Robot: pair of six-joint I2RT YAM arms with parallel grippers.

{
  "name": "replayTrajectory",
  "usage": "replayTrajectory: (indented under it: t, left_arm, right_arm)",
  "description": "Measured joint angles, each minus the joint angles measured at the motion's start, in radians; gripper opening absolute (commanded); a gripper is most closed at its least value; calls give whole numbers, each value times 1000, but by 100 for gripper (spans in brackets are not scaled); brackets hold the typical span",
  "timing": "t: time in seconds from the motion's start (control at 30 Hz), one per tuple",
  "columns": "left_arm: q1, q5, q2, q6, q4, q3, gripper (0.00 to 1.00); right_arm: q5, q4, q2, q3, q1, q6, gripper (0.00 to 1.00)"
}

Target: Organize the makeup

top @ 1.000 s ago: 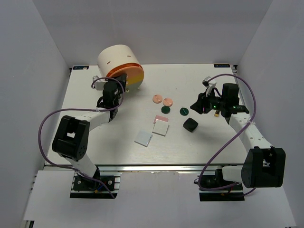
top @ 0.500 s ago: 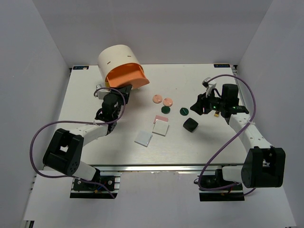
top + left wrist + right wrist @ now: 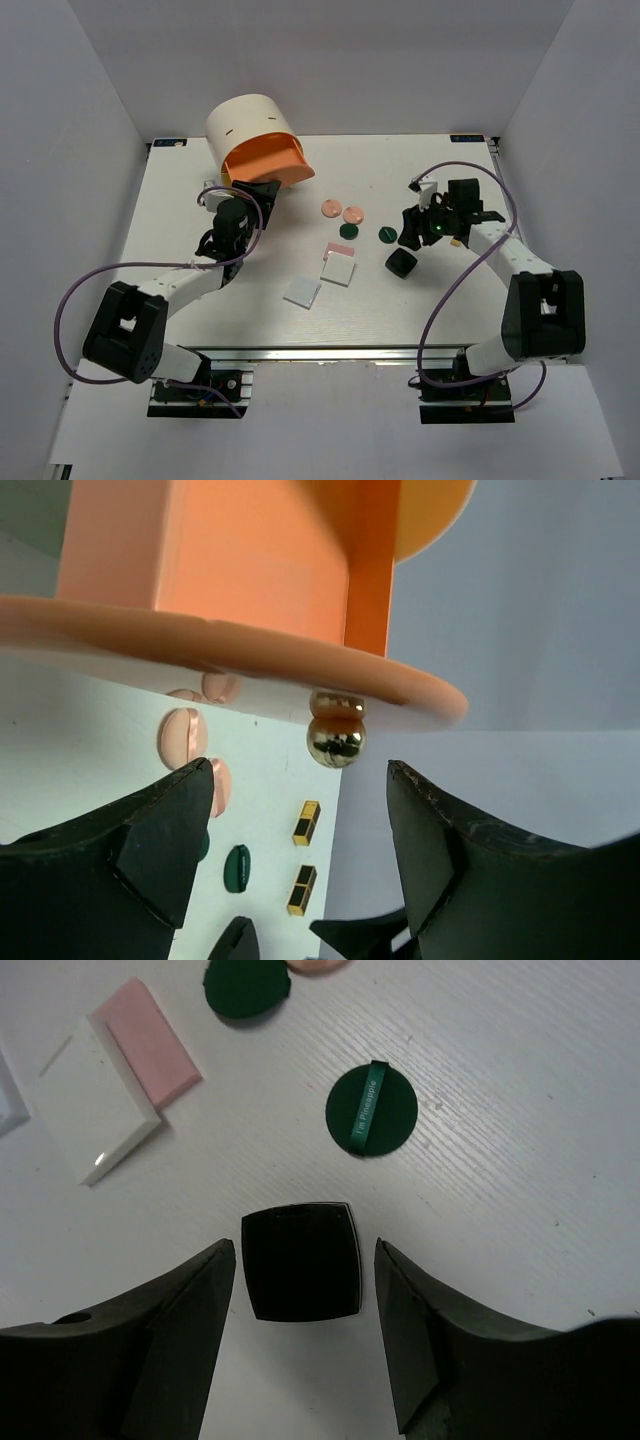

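My right gripper [image 3: 410, 240] is open and hangs over the black rounded-square compact [image 3: 402, 263]. In the right wrist view the compact [image 3: 301, 1262] lies on the table between the two spread fingers [image 3: 180, 1320]. Two coppery-pink discs [image 3: 331, 208], two dark green discs [image 3: 348, 231], a pink square [image 3: 338, 249] and white squares [image 3: 339, 270] lie mid-table. My left gripper [image 3: 262, 190] is open just below the pulled-out orange drawer [image 3: 268, 163]. Its gold knob [image 3: 336, 742] sits just beyond the gripper's open gap [image 3: 300, 770]. Two black-gold sticks [image 3: 307, 822] show in the left wrist view.
The big cream cylinder [image 3: 248, 122] stands at the back left with its orange drawer sticking out toward the table's middle. A second white square [image 3: 302, 291] lies nearer the front. White walls close in the table on three sides.
The orange drawer has come further out of the cylinder. The left arm has moved toward the front with it. My right gripper has moved down over the black compact.
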Motion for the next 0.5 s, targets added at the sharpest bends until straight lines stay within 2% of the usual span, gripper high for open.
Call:
replayTrajectory:
  t: [0.27, 0.5]
  left_arm:
    - [0, 6, -174, 58, -111, -79, 79]
    - [0, -3, -342, 114, -247, -171, 79]
  right_arm:
    - [179, -20, 153, 89, 63, 31, 63]
    - [228, -29, 344, 276, 69, 73, 63]
